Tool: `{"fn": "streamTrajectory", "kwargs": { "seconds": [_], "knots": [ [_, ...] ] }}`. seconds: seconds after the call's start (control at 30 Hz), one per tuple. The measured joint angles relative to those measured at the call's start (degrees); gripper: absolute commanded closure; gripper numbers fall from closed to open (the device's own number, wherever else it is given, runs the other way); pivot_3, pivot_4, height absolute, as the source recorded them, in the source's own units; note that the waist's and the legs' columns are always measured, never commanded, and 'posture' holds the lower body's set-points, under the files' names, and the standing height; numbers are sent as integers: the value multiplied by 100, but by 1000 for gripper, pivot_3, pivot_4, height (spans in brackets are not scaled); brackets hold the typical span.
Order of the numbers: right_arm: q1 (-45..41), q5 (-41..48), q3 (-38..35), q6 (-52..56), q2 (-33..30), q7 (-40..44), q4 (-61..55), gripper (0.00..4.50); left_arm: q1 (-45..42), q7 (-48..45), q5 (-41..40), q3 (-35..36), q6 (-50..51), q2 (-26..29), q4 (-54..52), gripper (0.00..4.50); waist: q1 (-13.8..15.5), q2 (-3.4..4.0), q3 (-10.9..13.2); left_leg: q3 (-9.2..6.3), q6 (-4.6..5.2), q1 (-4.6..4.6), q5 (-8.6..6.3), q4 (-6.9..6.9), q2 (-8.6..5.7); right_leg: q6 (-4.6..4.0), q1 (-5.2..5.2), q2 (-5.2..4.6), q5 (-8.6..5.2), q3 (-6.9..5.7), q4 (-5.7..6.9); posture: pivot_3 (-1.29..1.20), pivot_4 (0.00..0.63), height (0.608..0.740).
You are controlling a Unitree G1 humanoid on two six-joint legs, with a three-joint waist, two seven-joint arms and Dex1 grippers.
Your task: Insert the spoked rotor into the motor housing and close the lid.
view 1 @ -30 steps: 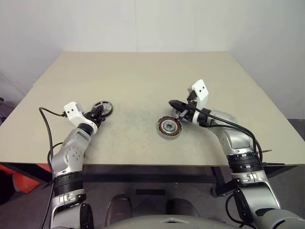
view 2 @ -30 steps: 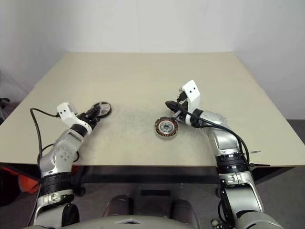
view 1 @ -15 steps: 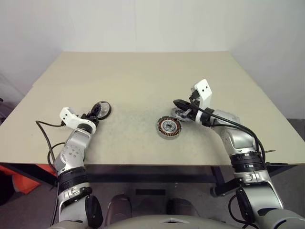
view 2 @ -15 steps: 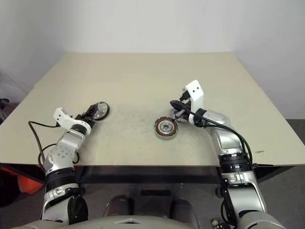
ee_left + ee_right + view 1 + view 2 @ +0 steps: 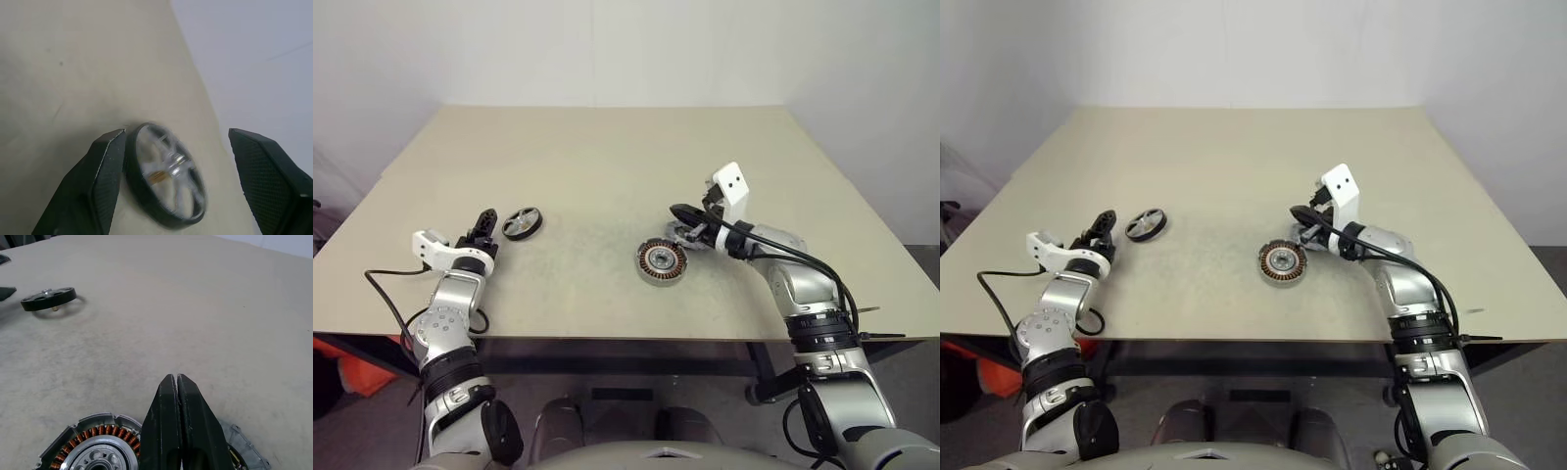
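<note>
The spoked rotor [image 5: 522, 222], a wheel with a dark rim and silver spokes, lies on the table left of centre. My left gripper [image 5: 481, 227] stands open just to its left, holding nothing; in the left wrist view the rotor [image 5: 166, 181] sits just ahead, between the spread fingers. The motor housing [image 5: 660, 261], with copper windings and a silver hub, rests near the table's middle. My right gripper [image 5: 677, 211] is shut and empty, hovering just behind the housing [image 5: 93, 450]. A flat grey notched plate [image 5: 242, 445], perhaps the lid, lies under that gripper.
The beige table [image 5: 607, 157] stretches bare behind both parts. Its front edge [image 5: 626, 338] runs close below the arms. A black cable [image 5: 386, 284] hangs off the left wrist at the table's left front corner.
My left gripper has opened and moved clear of the rotor, which lies on the table. The left hand has rolled and drawn back to the left. The right arm has stayed put.
</note>
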Motion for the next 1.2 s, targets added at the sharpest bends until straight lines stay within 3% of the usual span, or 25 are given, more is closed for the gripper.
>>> {"fn": "streamTrajectory", "kwargs": {
  "seconds": [0.33,0.57,0.67,0.77,1.2],
  "knots": [
    [-21,-79,4,-3,13,-47,11,4500,-440,349,-158,-17,515,28,510,985,74,15,-10,-5,0,14,1,4,-8,13,36,-21,-7,4,-1,0,0,740],
    [-22,-98,4,-9,24,-61,11,4500,-937,557,-279,-163,744,-437,825,985,127,11,-7,-5,-1,-3,1,7,-5,13,26,-19,-6,2,-1,0,0,740],
    [-22,-108,6,-10,53,-87,11,4500,-1098,627,-274,-292,765,-525,937,1563,121,9,-6,-5,0,-19,1,6,-5,-16,10,-7,11,3,-3,0,0,740],
    [-22,-126,5,-10,53,-114,11,4500,-1127,642,-268,-289,724,-498,984,2586,47,8,-5,-5,-1,-28,1,3,-5,-23,0,2,10,2,-3,0,0,740],
    [-23,-162,5,-51,55,-114,41,4500,-693,636,-415,-162,548,-451,663,2586,-3,3,-2,-5,2,-24,0,4,-1,-24,2,1,8,3,-3,0,0,740]
  ]
}}
